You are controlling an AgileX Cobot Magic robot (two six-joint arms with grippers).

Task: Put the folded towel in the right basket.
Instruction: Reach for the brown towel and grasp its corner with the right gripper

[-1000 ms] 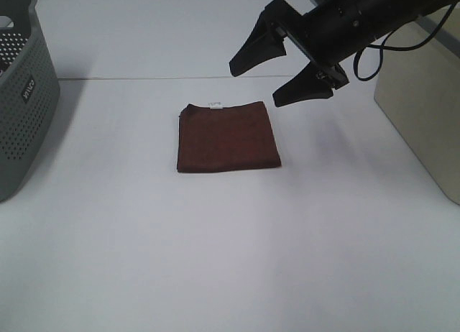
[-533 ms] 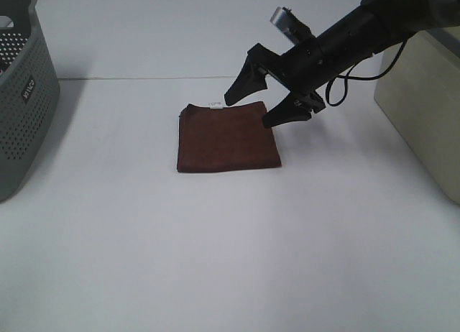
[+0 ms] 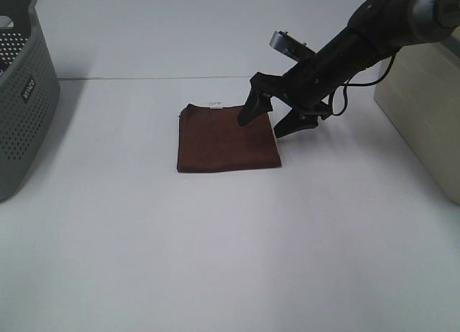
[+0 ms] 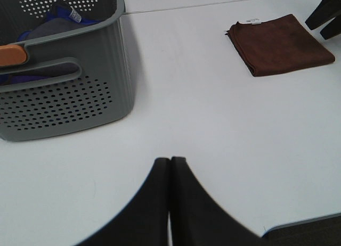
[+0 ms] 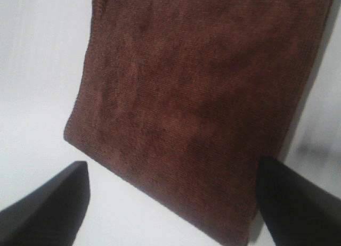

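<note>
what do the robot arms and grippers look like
Mostly matte black, no markings visible. The right arm is tubular, with a thin black cable looped at the wrist beside a small grey block. The right gripper and left gripper have smooth wedge fingers tapering to tips.

One folded towel [image 3: 227, 139], one grey basket [image 3: 25, 109], one beige box [image 3: 420, 116], perhaps a basket, two grippers: left gripper [image 4: 170, 161], right gripper [image 3: 261, 128].

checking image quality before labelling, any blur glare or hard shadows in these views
exterior high: white table washed out, only soft shadows; right wrist: folded brown cloth towel fairly sharp, black gripper fingertips blurred; left wrist: even light, no glare
</note>
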